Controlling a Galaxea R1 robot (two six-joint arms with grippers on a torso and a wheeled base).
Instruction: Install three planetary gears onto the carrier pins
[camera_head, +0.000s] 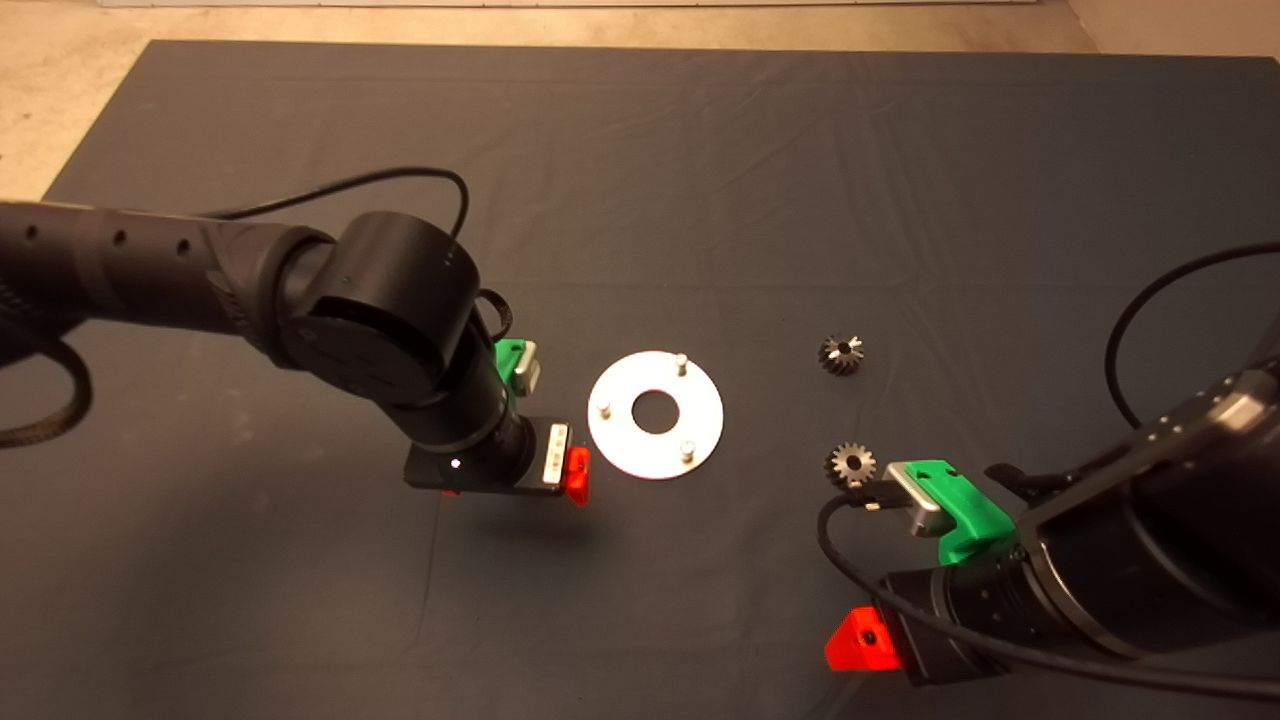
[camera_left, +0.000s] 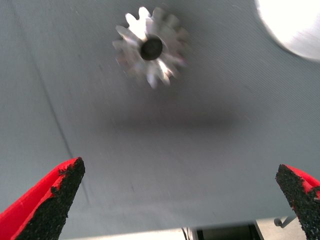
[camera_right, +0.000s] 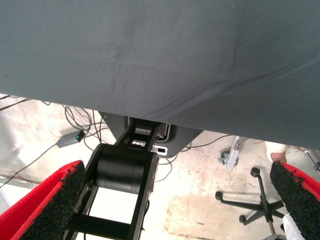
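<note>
the flat round shiny metal disc (camera_head: 655, 414) is seen in the middle of the dark mat (camera_head: 700, 150) with its three short silver pins (camera_head: 681, 363) bare, and two small toothed grey metal gears (camera_head: 850, 465) are left lying to its right. a third small silver gear (camera_left: 150, 49) is watched from above by the left gripper (camera_left: 175, 200), held wide open and empty just left of the disc, so the first pick-up seems to be the step in hand. next, the fingers need to be lowered around that gear and closed, while the right gripper (camera_right: 175, 200) is parked wide open and empty at the mat's near right edge.

1. Warm, even overhead light in the head view; soft shadow on the mat (camera_head: 700, 150) under the left arm (camera_head: 250, 290).
2. Strong glare off the disc (camera_left: 292, 22), washed white in the left wrist view.
3. Blurred gear (camera_left: 150, 47) there, with a dim smear of shadow beside it.
</note>
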